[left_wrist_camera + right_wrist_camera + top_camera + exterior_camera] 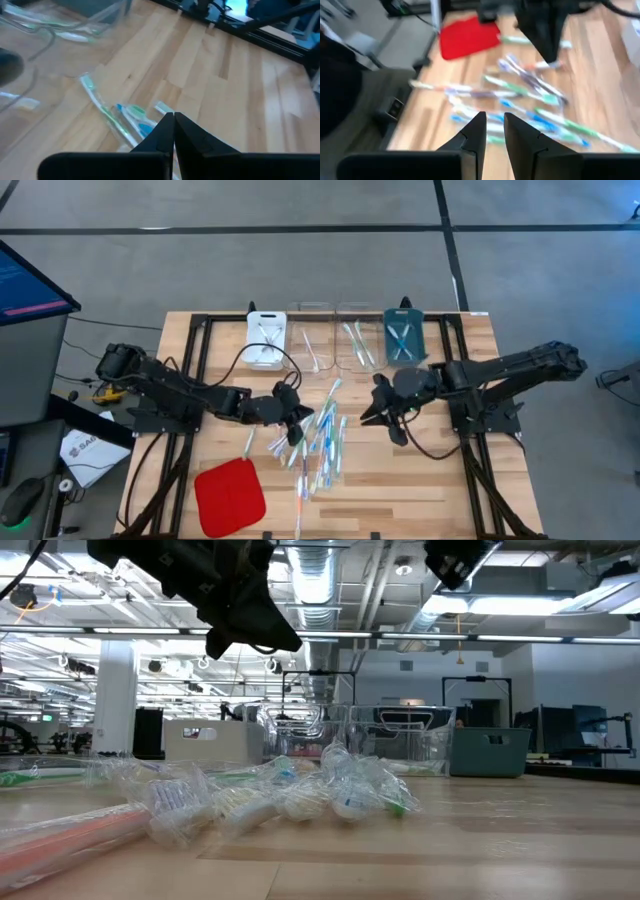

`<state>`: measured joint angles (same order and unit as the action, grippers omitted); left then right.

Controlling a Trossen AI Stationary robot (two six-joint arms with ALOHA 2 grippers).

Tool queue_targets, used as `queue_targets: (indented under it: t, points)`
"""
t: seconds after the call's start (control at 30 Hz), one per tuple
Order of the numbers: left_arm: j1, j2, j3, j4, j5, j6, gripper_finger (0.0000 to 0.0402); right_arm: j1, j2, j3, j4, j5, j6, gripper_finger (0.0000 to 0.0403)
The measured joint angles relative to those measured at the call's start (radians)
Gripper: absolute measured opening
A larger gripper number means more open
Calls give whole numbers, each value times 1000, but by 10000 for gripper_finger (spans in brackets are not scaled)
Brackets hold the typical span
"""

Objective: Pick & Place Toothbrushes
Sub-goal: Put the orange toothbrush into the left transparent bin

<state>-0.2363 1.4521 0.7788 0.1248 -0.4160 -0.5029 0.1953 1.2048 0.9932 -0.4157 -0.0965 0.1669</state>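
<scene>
Desk (400,480): brushes (320,442) piled mid. Left hand (297,423) pinched together, empty; right hand (388,420) slightly apart, empty. Single out 1 edge brush.

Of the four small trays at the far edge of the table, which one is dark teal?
It is the tray at the right end of the row, nearest the right arm. The others are one white and two clear trays; only this one is dark teal.
</scene>
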Motion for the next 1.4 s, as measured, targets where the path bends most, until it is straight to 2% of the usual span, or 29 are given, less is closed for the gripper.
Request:
queue_targets:
  t: [0.1, 0.43, 0.63, 0.83, 1.03, 1.1, 1.17, 1.23, 1.3, 1.4]
  points:
    - [0, 0, 0, 20, 33, -2, 4, 37, 6, 0, -30, 51, 18, 63]
    - [-2, 31, 0, 154, 110, -26, 3, 74, 5, 0, -21, 55, 47, 63]
    - [-6, 63, -2, 167, 128, -27, 5, 93, 5, 0, 35, 56, 68, 63]
    - [-9, 126, 0, 264, 188, -27, 5, 158, 5, 0, 76, 53, 0, 63]
    - [-11, 208, -1, 303, 203, -31, 5, 207, 5, 0, 79, 53, -35, 63]
    - [-9, 221, -1, 285, 287, -53, 5, 210, 5, 0, 80, 53, -35, 63]
    - [-5, 221, -1, 246, 471, -62, 4, 209, 5, 0, 81, 53, -35, 63]
    - [-23, 192, -1, 146, 588, -112, 1, 208, 5, 0, 81, 53, -35, 63]
    - [-59, 160, 20, 15, 600, -140, 1, 208, 5, 0, 83, 53, -35, 63]
    - [-118, 123, 65, -201, 559, -134, 1, 202, 5, 0, 94, 52, -35, 63]
